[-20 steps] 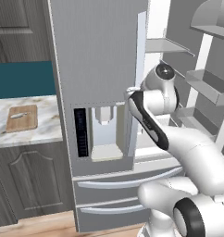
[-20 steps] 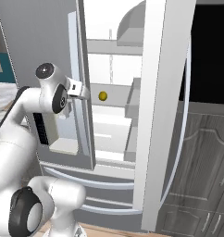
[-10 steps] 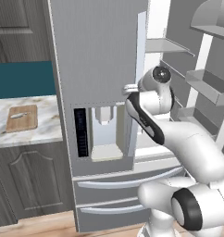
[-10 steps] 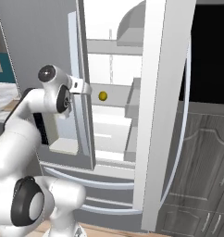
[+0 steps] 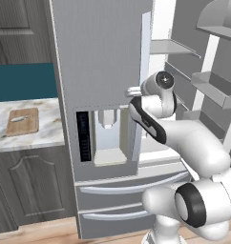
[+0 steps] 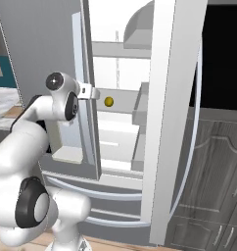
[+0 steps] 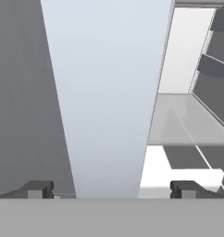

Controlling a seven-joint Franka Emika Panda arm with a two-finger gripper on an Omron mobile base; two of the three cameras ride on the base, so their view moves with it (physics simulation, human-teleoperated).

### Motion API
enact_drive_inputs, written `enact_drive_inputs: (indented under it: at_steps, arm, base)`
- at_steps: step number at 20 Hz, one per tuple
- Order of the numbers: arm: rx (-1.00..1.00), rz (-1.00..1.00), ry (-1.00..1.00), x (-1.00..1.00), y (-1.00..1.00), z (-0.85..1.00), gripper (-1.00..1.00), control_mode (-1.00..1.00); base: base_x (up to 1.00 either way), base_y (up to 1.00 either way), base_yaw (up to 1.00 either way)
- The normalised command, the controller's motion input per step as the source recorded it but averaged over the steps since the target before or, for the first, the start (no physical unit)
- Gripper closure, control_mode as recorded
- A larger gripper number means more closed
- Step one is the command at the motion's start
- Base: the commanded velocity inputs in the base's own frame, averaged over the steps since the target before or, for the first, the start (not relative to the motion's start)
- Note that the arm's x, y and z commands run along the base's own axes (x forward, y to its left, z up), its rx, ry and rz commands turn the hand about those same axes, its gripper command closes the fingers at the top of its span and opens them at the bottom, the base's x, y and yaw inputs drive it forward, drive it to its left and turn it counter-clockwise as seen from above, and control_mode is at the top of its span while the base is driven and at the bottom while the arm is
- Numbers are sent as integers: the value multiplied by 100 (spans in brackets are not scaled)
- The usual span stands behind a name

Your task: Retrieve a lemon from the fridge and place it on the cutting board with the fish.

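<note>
The grey fridge [image 5: 98,57] stands with its left door shut and its right door swung open. A small yellow lemon [image 6: 108,101] rests on a white shelf inside. My gripper [image 5: 131,90] [image 6: 93,92] is at the inner edge of the left door, open. In the hand view its fingertips [image 7: 40,189] straddle the pale door handle [image 7: 109,92] without touching it, and nothing is held. Off to the left, the light-brown cutting board [image 5: 29,125] lies on the counter with the slender pale fish [image 5: 20,118] on it.
The open right door [image 6: 177,98] stands close on the right, its bins [image 5: 213,90] facing inward. A glass shelf [image 7: 178,120] lies ahead of the hand. Two drawers [image 5: 117,190] sit below, and the marble counter [image 5: 46,138] tops dark cabinets on the left.
The hand has crept slightly toward the left door's edge and the arm has shifted with it. The jaws stay wide, and the lemon, board and fish have not moved.
</note>
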Motion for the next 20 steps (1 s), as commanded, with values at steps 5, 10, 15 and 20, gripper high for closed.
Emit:
enact_drive_inputs:
  at_steps: [5,10,15,20]
  arm:
    - [0,0,0,38,0,0,-100,-100]
    - [0,0,3,38,1,0,100,-100]
    - [0,0,5,13,0,0,100,-100]
    - [-1,-9,16,-10,6,18,100,-100]
  base:
    - [0,0,0]
    - [0,0,0]
    - [0,0,0]
    - [0,0,0]
